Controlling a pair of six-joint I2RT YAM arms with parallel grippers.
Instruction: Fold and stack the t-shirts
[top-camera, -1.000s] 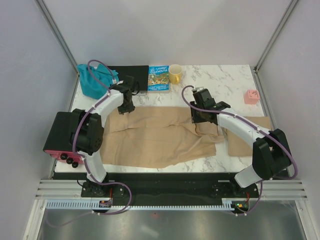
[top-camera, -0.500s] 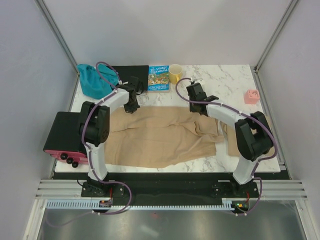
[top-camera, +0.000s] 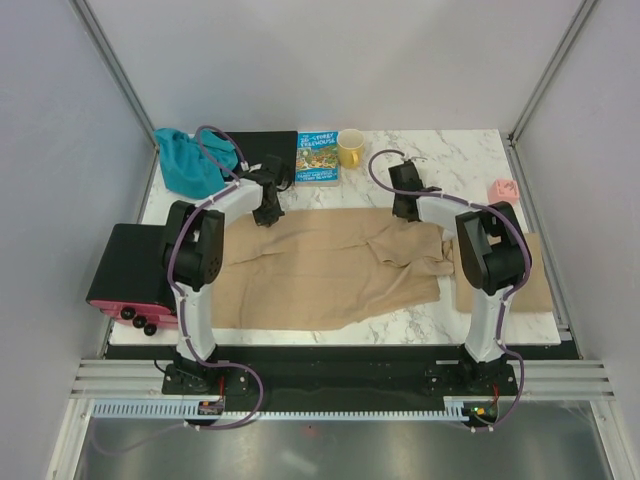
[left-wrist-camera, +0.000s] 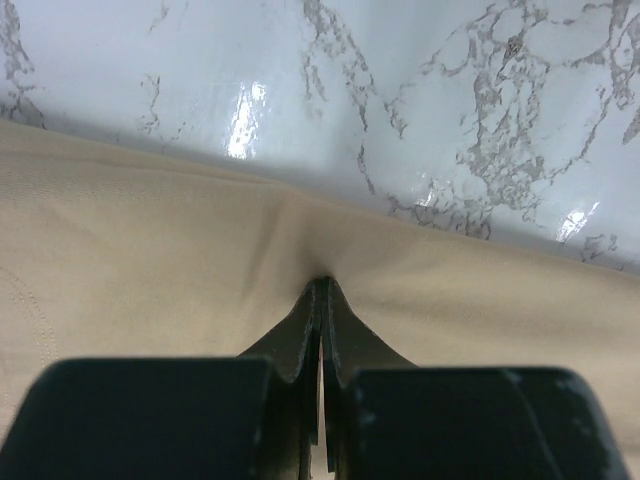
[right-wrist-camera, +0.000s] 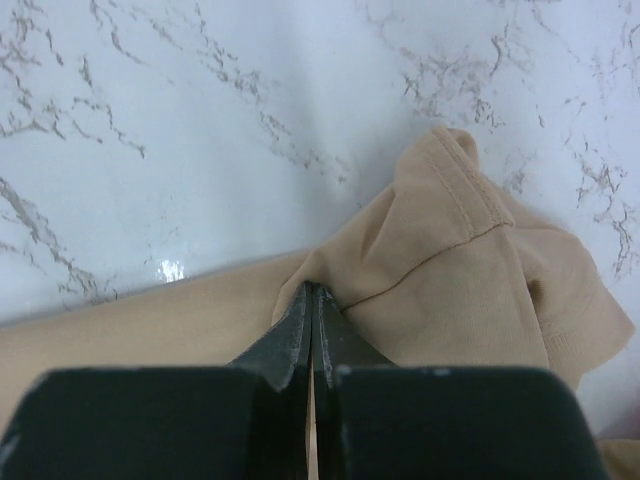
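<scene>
Wrist views show what the top view hides: left tool (left-wrist-camera: 320, 300) pinched shut on the far edge of the spread tan t-shirt (top-camera: 320, 275), right tool (right-wrist-camera: 311, 300) pinched shut on the same shirt beside its bunched sleeve (right-wrist-camera: 470, 230). Top view only: that shirt lies mid white marble surface (top-camera: 450, 160), second tan t-shirt (top-camera: 515, 275) at the right edge, teal garment (top-camera: 185, 162) in the far-left corner, pale grey walls (top-camera: 300, 60) around.
</scene>
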